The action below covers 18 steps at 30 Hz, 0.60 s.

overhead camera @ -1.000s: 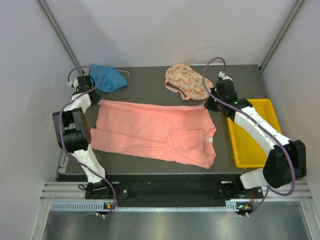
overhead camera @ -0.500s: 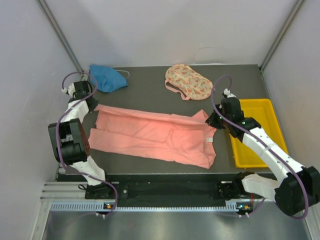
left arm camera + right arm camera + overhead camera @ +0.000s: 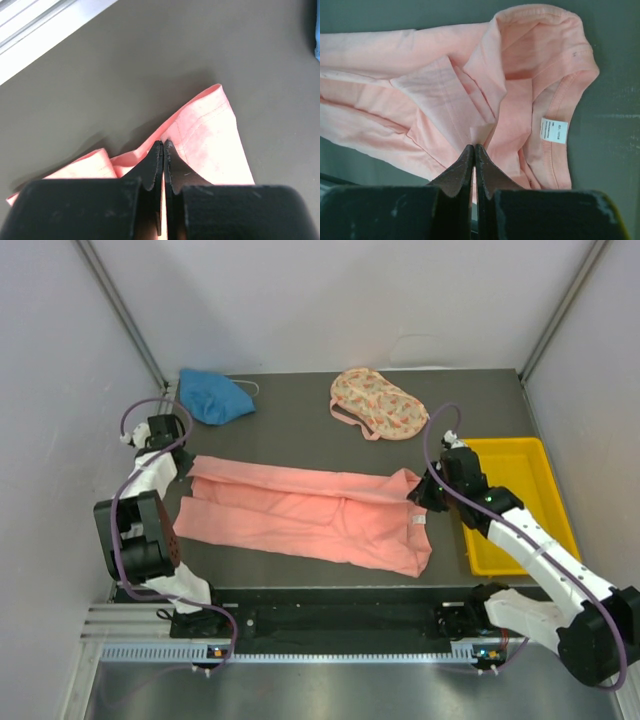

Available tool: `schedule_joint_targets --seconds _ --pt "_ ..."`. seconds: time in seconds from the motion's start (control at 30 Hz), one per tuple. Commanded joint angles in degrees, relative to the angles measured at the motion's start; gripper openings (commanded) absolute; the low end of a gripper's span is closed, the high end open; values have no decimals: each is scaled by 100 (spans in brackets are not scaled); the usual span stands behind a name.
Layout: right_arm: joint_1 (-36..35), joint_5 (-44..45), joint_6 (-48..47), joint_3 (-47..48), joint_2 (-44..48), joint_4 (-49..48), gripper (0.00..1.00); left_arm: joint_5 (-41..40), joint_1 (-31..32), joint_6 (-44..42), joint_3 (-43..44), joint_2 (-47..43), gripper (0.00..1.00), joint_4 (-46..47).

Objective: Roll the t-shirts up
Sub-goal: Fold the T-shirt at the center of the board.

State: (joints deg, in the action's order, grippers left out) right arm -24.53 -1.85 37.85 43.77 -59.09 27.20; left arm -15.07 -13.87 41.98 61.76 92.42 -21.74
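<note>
The salmon-pink t-shirt (image 3: 300, 515) lies lengthwise across the middle of the dark table, its far edge folded over toward the near side. My left gripper (image 3: 183, 462) is shut on the far-left hem corner; in the left wrist view the cloth (image 3: 215, 130) is pinched at the closed tips (image 3: 163, 145). My right gripper (image 3: 418, 492) is shut on a fold near the collar; the right wrist view shows the tips (image 3: 474, 147) nipping the pink fabric (image 3: 435, 100) beside the white neck label (image 3: 554, 131). A blue cloth item (image 3: 213, 397) and a floral cloth item (image 3: 375, 403) lie bunched at the back.
A yellow tray (image 3: 535, 475) sits at the right edge of the table, partly under my right arm. Grey walls close in the left, back and right sides. The table's left edge (image 3: 45, 35) runs close to my left gripper.
Both grippers have pulled the pink t-shirt's far edge toward the near side, folding it over; the shirt now looks narrower. The right arm has swung nearer, the left slightly outward.
</note>
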Motion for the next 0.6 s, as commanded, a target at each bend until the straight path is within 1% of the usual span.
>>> schedule_joint_targets --seconds 0.0,0.17,0.37,0.4,0.43,0.47,0.5,0.53,0.57 --pt "-43 -52 109 -17 336 -4 0 -172 -72 74 -58 -392 0 -32" --pt "-122 -114 232 -315 468 -48 0 -163 -90 100 -313 -523 0 64" --pt "-131 -395 390 -764 363 -461 0 22 -116 100 -506 -418 0 161" --pt "-139 -465 390 -799 328 -514 3 39 -116 126 -542 -435 8 161" --pt "-131 -527 382 -817 311 -540 11 74 -160 153 -620 -549 17 170" --pt "-131 -545 381 -826 328 -540 17 48 -186 170 -656 -637 29 152" --pt "-139 -545 364 -817 354 -506 23 39 -221 188 -682 -716 52 161" --pt "-139 -510 294 -791 424 -410 32 74 -265 153 -683 -882 55 178" --pt "-131 -449 259 -721 451 -313 34 66 -266 109 -648 -945 57 126"
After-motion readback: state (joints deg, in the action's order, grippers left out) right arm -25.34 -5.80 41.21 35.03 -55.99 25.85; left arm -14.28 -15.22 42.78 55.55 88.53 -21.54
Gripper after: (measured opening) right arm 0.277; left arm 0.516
